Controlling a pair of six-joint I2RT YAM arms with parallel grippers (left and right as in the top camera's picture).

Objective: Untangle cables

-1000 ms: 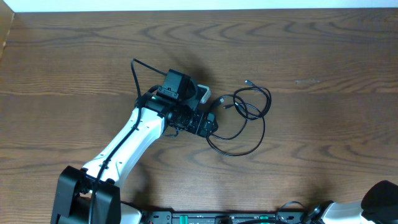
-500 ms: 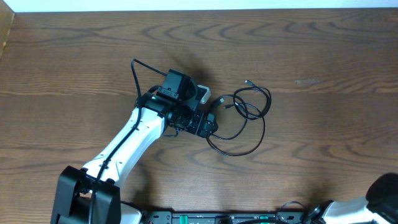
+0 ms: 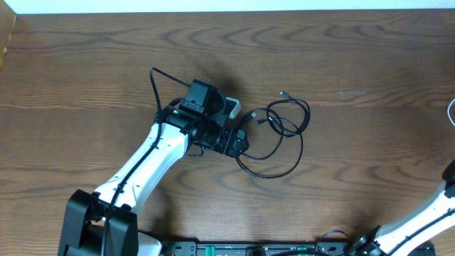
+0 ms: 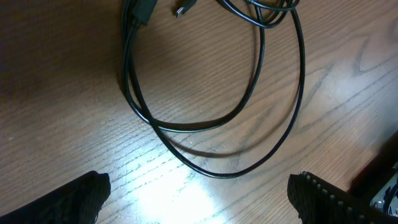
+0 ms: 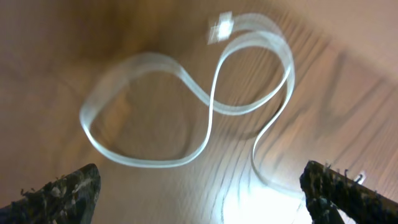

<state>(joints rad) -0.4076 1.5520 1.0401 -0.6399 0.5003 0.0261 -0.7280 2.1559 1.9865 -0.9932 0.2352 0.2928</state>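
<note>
A thin black cable (image 3: 266,176) lies in loose overlapping loops right of centre on the table. My left gripper (image 3: 240,141) sits at its left side. In the left wrist view the black cable (image 4: 217,176) curves just ahead of the left gripper (image 4: 199,188), which is open with nothing between its fingers. A white cable (image 5: 155,163) lies blurred in a figure-eight under my right gripper (image 5: 202,180), which is open and apart from it. Its plug end (image 5: 221,28) points away. A short piece of the white cable (image 3: 451,110) shows at the right edge overhead.
The table is dark brown wood (image 3: 106,64). The right arm's white link (image 3: 426,213) crosses the bottom right corner. A small black plug (image 4: 184,9) of the black cable lies near its upper loops. A light wall strip runs along the far edge.
The right arm has swung up along the right edge, and a bit of white cable now shows there. The left arm and the black cable have not moved.
</note>
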